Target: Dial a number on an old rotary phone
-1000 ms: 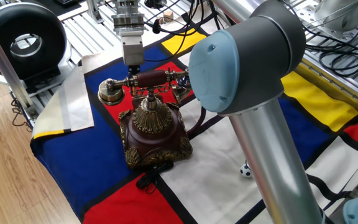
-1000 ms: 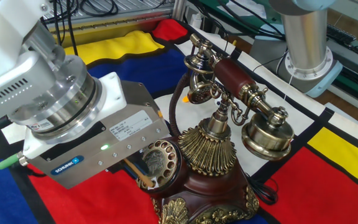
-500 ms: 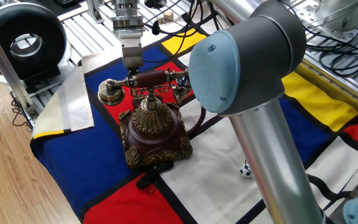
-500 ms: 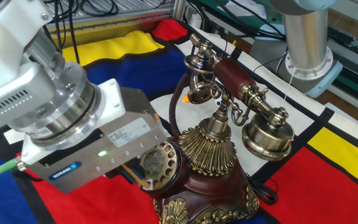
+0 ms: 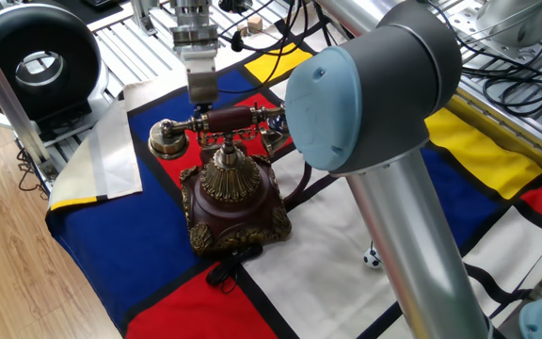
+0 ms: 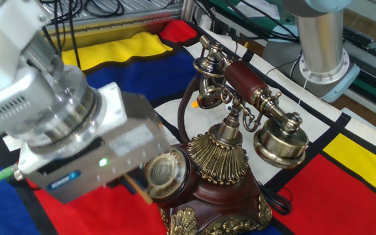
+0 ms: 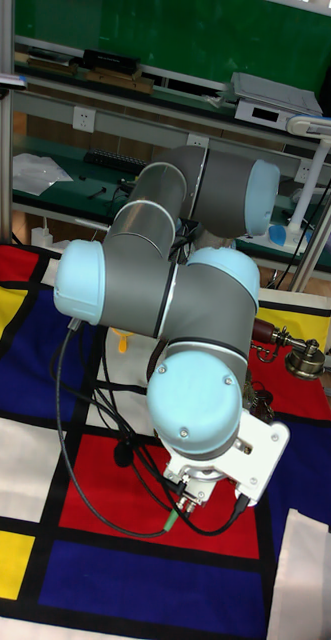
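Observation:
The old rotary phone (image 5: 233,200) stands on the coloured cloth, its maroon base trimmed in brass. Its maroon-and-brass handset (image 5: 224,121) lies across the cradle. From the other side I see the phone (image 6: 224,189), its handset (image 6: 250,91) and the round dial (image 6: 162,173) on the front face. My gripper (image 6: 134,181) hangs low beside the dial, its white body blurred. A thin tan stick (image 6: 138,188) pokes out from under it and reaches the dial's lower left edge. In one fixed view the gripper (image 5: 201,96) looks shut, just behind the handset. The tall view shows only a handset end (image 7: 307,356).
A big black ring-shaped device (image 5: 31,61) sits at the back left, with a folded pale cloth (image 5: 111,155) next to it. A small black-and-white ball (image 5: 373,259) lies on the white patch. The arm's elbow (image 5: 374,94) fills the foreground. The robot's base (image 6: 322,59) stands behind the phone.
The gripper body has shifted slightly left and down beside the dial and is now motion-blurred. The stick's tip has moved along the dial's lower left edge. The phone has stayed put.

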Action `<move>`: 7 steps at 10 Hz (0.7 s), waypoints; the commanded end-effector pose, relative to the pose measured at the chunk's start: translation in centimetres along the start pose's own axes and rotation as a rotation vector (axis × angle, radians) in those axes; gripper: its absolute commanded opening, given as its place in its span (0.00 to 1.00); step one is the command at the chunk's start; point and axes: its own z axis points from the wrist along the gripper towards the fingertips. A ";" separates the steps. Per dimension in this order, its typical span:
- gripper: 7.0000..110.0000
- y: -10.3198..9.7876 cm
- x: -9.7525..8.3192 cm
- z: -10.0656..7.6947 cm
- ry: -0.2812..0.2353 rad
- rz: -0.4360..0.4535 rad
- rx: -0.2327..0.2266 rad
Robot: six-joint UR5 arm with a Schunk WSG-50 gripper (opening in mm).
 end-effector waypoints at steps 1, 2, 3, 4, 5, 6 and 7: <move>0.00 0.8 -0.7 0.3 -0.019 0.018 -0.016; 0.00 1.4 -0.8 0.0 -0.014 0.024 -0.028; 0.00 2.0 -0.9 -0.6 -0.008 0.036 -0.037; 0.00 2.5 -1.1 -1.4 0.005 0.056 -0.033; 0.00 3.2 -1.5 -2.2 0.002 0.073 -0.040; 0.00 4.0 -1.8 -3.1 -0.005 0.100 -0.045; 0.00 4.9 -2.0 -3.8 -0.011 0.134 -0.051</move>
